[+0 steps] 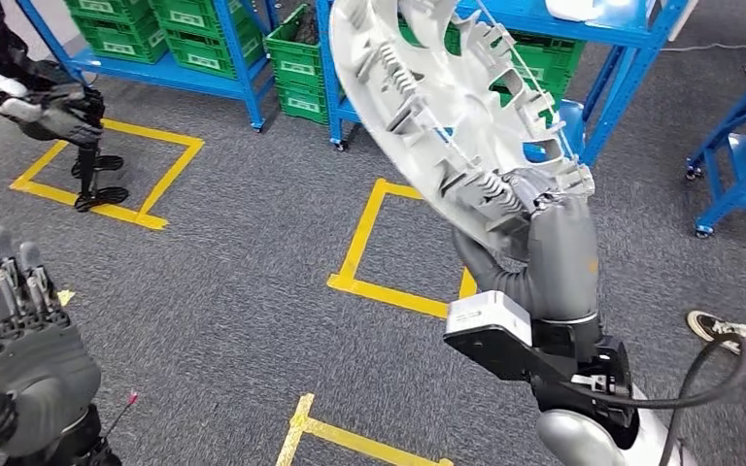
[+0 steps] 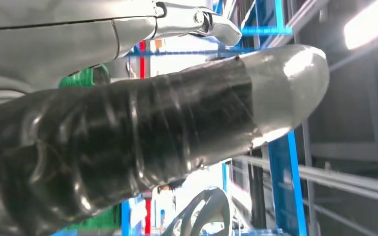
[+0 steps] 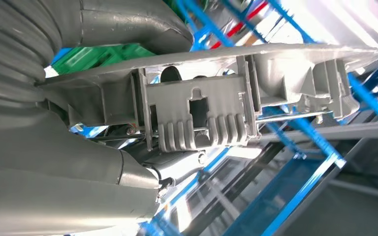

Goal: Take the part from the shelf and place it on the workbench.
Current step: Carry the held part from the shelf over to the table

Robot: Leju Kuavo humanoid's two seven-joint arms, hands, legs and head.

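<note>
Part, large pale-grey round plastic wheel cover with ribbed clips (image 1: 447,107): head view shows it raised, tilted, rim pinched by right robot hand (image 1: 554,209), blue metal shelves (image 1: 631,49) with green crates behind. Left robot hand (image 1: 15,311) low at side, fingers spread, holding nothing. Left wrist view: dark taped finger (image 2: 128,142), nothing held. Right wrist view: cover edge (image 3: 202,118) clamped between thumb and fingers. Desk not visible; judged best: keep grip firm, carry cover level, avoid shelf posts.

The right robot hand (image 1: 544,209) is raised, gripping the part (image 1: 447,107) by its rim, the left robot hand (image 1: 10,301) (fingers apart, empty) held low
</note>
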